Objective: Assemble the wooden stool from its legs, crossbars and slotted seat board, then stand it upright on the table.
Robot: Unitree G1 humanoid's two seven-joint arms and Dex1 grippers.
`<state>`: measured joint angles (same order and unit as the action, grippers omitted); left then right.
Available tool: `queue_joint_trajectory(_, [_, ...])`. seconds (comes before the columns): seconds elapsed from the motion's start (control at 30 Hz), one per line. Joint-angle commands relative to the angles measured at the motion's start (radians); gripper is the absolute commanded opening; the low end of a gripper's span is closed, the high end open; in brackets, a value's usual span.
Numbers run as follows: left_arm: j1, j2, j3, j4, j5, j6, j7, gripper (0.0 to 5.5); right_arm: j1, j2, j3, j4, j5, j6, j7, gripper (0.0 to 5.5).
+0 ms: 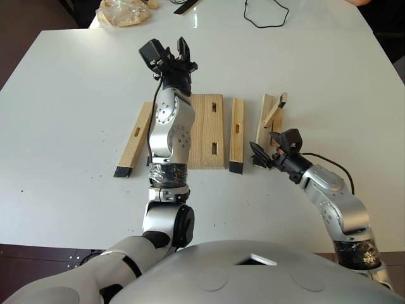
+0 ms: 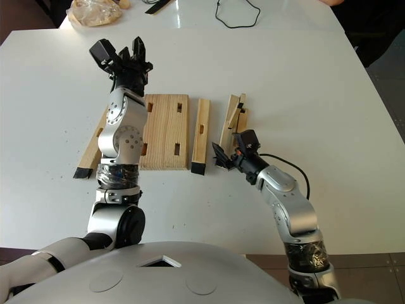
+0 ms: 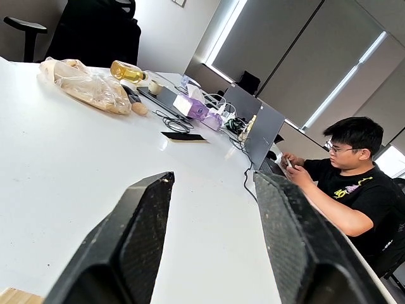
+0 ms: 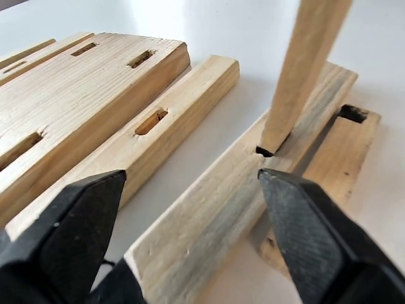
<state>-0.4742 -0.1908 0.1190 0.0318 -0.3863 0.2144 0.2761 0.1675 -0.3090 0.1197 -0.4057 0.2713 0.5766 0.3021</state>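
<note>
The slotted seat board lies flat mid-table. One leg lies to its left, a second slotted leg to its right. Farther right a third leg rests on another wooden piece, with a crossbar standing tilted in its slot. My left gripper is raised above the board's far edge, open and empty, its fingers pointing across the table. My right gripper is open low at the third leg's near end, one finger on each side, not closed on it.
A clear plastic bag sits at the far left of the table. A black cable and a dark flat object lie at the far edge. White tabletop spreads left and right of the parts.
</note>
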Motion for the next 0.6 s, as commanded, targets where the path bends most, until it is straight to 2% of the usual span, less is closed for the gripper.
queue_joint_trajectory(0.03, [0.09, -0.062, -0.017, -0.006, 0.005, 0.008, 0.005, 2.31, -0.002, 0.018, 0.009, -0.006, -0.036, 0.023, -0.043, 3.85])
queue_joint_trajectory(0.3, [0.091, -0.063, -0.006, -0.008, 0.002, -0.002, 0.023, 2.31, 0.014, -0.039, 0.037, 0.014, -0.144, -0.024, -0.038, 3.85])
queue_joint_trajectory(0.6, [0.109, -0.056, 0.008, -0.039, -0.004, 0.001, 0.035, 2.31, -0.008, -0.05, 0.003, 0.005, -0.141, -0.043, -0.009, 3.85])
